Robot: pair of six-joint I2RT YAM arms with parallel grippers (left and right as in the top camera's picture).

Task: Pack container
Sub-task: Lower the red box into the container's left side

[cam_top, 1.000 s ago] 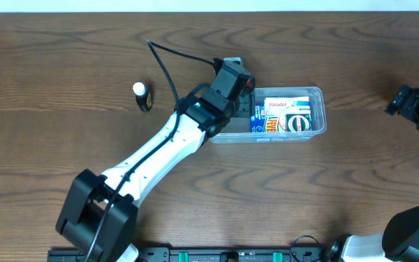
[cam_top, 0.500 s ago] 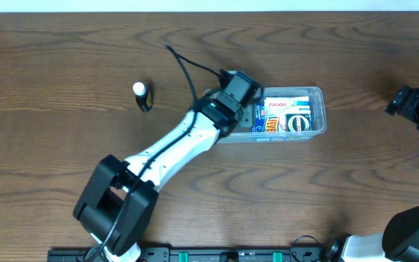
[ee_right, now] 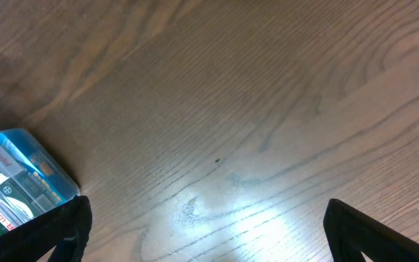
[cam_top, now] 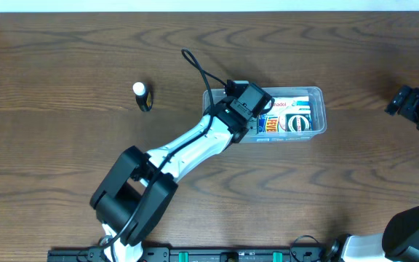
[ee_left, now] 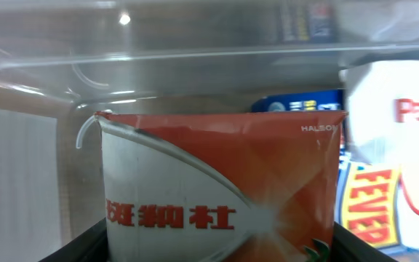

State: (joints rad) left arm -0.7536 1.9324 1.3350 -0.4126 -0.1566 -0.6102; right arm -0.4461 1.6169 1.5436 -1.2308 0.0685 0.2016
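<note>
The clear container (cam_top: 321, 93) lies right of the table's centre and holds a white Panadol box (cam_top: 291, 102), a blue box and a yellow-labelled pack (cam_top: 271, 124). My left gripper (cam_top: 256, 109) is over the container's left half, shut on an orange and white box (ee_left: 220, 182) with red characters, held inside the clear walls (ee_left: 195, 58). The blue box (ee_left: 297, 105) and the Panadol box (ee_left: 398, 109) stand just beyond it. My right gripper (cam_top: 412, 103) is far right, open and empty (ee_right: 206, 233). The container's corner also shows in the right wrist view (ee_right: 28, 175).
A small black item with a white cap (cam_top: 142, 94) lies on the brown wooden table, left of the container. The left arm's cable loops up above the container's left end (cam_top: 195, 62).
My left gripper has moved down into the container's left half, carrying the orange and white box. The right arm has not moved.
</note>
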